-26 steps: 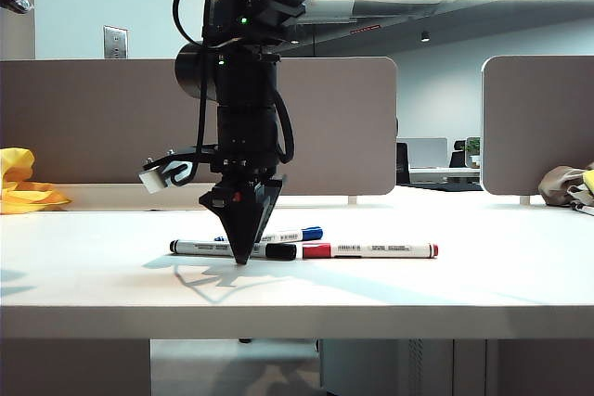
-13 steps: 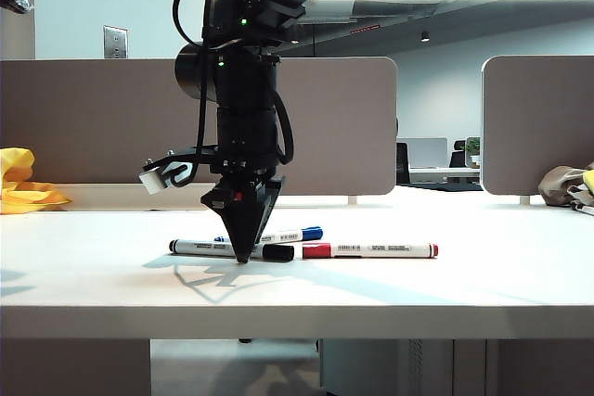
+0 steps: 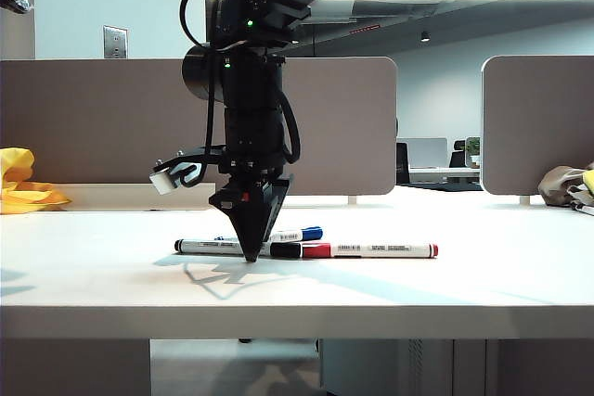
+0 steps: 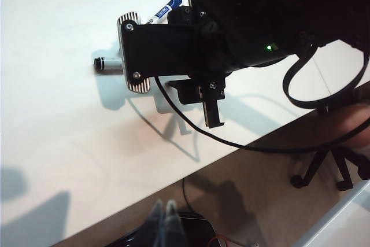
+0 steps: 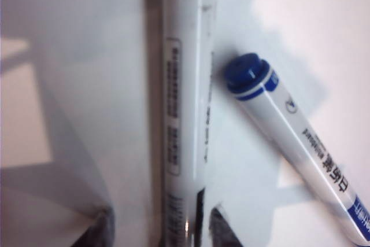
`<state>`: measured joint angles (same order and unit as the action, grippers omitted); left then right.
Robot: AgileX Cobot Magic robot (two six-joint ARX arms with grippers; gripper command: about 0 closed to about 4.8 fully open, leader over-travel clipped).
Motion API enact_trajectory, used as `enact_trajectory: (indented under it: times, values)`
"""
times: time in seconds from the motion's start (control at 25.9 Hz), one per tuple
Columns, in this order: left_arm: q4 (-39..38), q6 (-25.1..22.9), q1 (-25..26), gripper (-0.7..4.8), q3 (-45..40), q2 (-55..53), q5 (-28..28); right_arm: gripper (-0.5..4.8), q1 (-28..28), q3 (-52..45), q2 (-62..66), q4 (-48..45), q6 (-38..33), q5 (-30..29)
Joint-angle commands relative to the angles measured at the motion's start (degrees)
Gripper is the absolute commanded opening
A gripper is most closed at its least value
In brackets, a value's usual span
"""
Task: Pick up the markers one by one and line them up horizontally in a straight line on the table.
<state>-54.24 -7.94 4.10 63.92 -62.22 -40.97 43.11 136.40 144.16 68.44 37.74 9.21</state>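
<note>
- The right tool (image 3: 251, 255), on an arm that has reached across from above, points straight down at the black-capped marker (image 3: 218, 248) on the left half of the white worktop (image 3: 464, 294), about midway between its front and back edges.
- Its jaws stand apart and straddle the barrel. In the right wrist view the two dark fingertips (image 5: 101, 224) sit either side of the white tube, which lies flat on the worktop rather than clamped.
- The relation that matters: the marker is directly beneath the tool, its long axis parallel to the front edge and crossing the jaw gap squarely. Closing on it looks possible without any turn of the wrist.
- The black cap sits close against the red cap of the red-capped marker (image 3: 371, 250), so the two lie end to end in one line along the front edge.
- The blue-capped marker (image 3: 302, 234) lies just behind them, toward the back edge, slanted and out of line. It appears to be the one left to place.
- The left tool (image 4: 163, 224) hangs well back past the front edge, its fingers together and empty. The right arm is far the nearer.
- The markers are slim, glossy cylinders with printed barcodes and likely to roll on the smooth, matte worktop.
</note>
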Motion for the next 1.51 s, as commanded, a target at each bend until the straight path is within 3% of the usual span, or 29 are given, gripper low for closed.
enact_trajectory:
  times: [0.04, 0.89, 1.0, 1.51]
  values:
    - [0.3, -0.2, 0.0, -0.05, 0.3, 0.3, -0.2, 2.46, 0.1, 0.0, -0.2, 0.2, -0.2, -0.3]
    - [0.3, -0.2, 0.0, -0.05, 0.3, 0.3, -0.2, 2.48, 0.2, 0.0, -0.2, 2.4, -0.2, -1.4]
    - [0.3, -0.2, 0.0, -0.05, 0.3, 0.3, -0.2, 3.11, 0.2, 0.0, -0.2, 2.3, -0.2, -1.4]
    - [0.1, -0.2, 0.0, -0.05, 0.3, 0.3, -0.2, 3.38, 0.2, 0.1, -0.2, 0.2, -0.2, -0.9]
